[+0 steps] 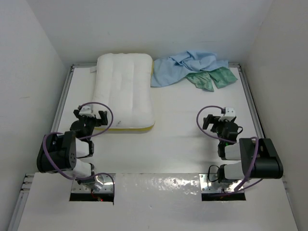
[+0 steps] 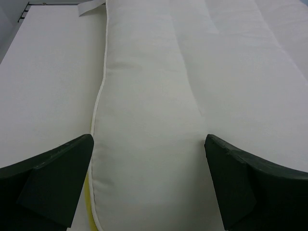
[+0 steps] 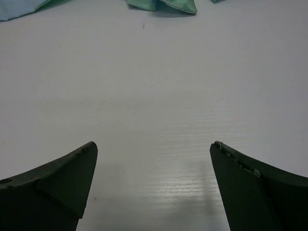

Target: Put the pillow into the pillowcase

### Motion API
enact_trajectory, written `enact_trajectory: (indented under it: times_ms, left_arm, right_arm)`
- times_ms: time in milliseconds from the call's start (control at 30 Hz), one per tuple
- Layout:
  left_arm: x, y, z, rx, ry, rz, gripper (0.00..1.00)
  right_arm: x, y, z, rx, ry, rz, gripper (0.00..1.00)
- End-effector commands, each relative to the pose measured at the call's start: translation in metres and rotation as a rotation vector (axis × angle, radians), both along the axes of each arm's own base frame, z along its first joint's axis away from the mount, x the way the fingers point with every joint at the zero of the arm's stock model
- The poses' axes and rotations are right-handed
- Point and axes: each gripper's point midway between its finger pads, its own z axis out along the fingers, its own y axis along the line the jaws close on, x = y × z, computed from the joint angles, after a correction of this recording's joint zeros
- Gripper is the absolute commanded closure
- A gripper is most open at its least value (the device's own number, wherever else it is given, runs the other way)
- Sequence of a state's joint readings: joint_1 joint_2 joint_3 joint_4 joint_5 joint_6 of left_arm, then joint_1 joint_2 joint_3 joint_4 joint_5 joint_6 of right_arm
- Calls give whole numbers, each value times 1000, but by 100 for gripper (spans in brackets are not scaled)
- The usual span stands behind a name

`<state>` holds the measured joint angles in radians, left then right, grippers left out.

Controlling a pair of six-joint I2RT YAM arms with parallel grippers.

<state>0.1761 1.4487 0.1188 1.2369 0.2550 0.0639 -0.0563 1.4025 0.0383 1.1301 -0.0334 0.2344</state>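
The white quilted pillow (image 1: 124, 91) with yellow piping lies lengthwise at the back left of the table. The pillowcase (image 1: 192, 70) lies crumpled at the back right, light blue with sea-green folds. My left gripper (image 1: 90, 117) is open at the pillow's near left corner; in the left wrist view its fingers (image 2: 57, 178) straddle the pillow's (image 2: 192, 96) edge channel. My right gripper (image 1: 217, 119) is open and empty over bare table, well short of the pillowcase, whose green edge (image 3: 168, 5) shows at the top of the right wrist view.
A metal rail (image 1: 250, 96) runs along the table's right side and another (image 1: 62, 101) along the left. White walls close in the back and sides. A white label tab (image 2: 91, 6) sticks out at the pillow's far left corner.
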Motion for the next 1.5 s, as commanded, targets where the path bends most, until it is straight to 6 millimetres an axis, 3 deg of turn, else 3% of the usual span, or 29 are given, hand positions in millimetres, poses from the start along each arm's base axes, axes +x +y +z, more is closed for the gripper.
enact_trajectory:
  times_ms: [0,33,133,167,200,233,267,300,333,367,400,433,467,500,533,567,600,633,667,700,733,767,833,867,933,1067,1300,1400,1467]
  left_arm:
    - [8,-5,17,18,-62,-27,0]
    - [8,-5,18,18,-64,-27,0]
    - [6,-22,22,56,-82,-142,0]
    - [6,-35,28,91,-97,-230,0]
    - [9,-40,36,100,-97,-271,0]
    - [23,-49,58,196,-39,-392,0]
    - [31,-53,78,272,-27,-464,0]
    - [26,-57,62,247,131,-527,0]
    - [62,-41,128,307,68,-454,0]
    - [81,-27,144,280,113,-373,0]
    - [85,-17,95,181,369,-336,0]
    - [114,-11,153,276,323,-368,0]
    - [84,-25,78,179,702,-541,0]
    - [116,-31,140,270,597,-625,13]
    - [115,-38,133,296,657,-705,45]
    - [120,-41,124,296,736,-706,99]
    - [126,-51,94,274,847,-697,100]
    - [126,-41,79,312,913,-630,96]
    - [122,-43,66,319,932,-644,82]
    - [116,-42,49,318,924,-641,63]
    - [119,-37,45,321,902,-588,33]
    - [119,-31,60,331,843,-522,20]
    - [133,-10,50,270,788,-363,0]
    - [136,-3,52,238,774,-333,0]
    - [139,15,46,121,812,-269,0]
    - [121,42,0,27,989,-235,0]
    - [81,55,-66,50,1146,-215,0]
    - [89,61,-78,66,1150,-219,10]
    - [100,65,-79,60,1132,-234,28]
  right_arm:
    - [-10,10,-4,-15,41,67,1]
    - [-4,13,3,-18,60,85,1]
    - [28,22,66,-20,36,147,1]
    - [45,21,107,-92,0,172,1]
    - [55,17,128,-157,-4,160,1]
    - [55,22,127,-321,82,205,1]
    - [79,16,193,-431,4,147,1]
    - [93,-3,192,-561,106,22,1]
    - [106,-15,239,-638,119,-43,1]
    - [116,-23,252,-619,150,-118,1]
    - [142,-29,236,-564,233,-138,1]
    - [151,-14,277,-364,220,-54,9]
    - [174,11,252,-90,252,216,78]
    - [186,16,258,38,235,228,91]
    - [205,21,267,198,196,160,91]
    - [216,24,256,218,211,138,85]
    - [226,39,240,203,243,119,65]
    - [245,24,209,125,288,8,51]
    - [253,36,193,70,309,-3,42]
    - [260,54,180,11,323,-8,20]
    - [276,51,154,-57,342,-52,13]
    - [283,55,143,-67,350,-62,10]
    - [302,60,136,-21,333,-96,9]
    - [309,59,105,-25,369,-116,9]
    - [319,63,81,-8,359,-142,9]
    - [330,85,23,81,397,-126,13]
    - [362,132,8,347,267,-121,27]
    - [371,142,-4,418,241,-138,47]
    - [370,144,-16,456,260,-159,68]
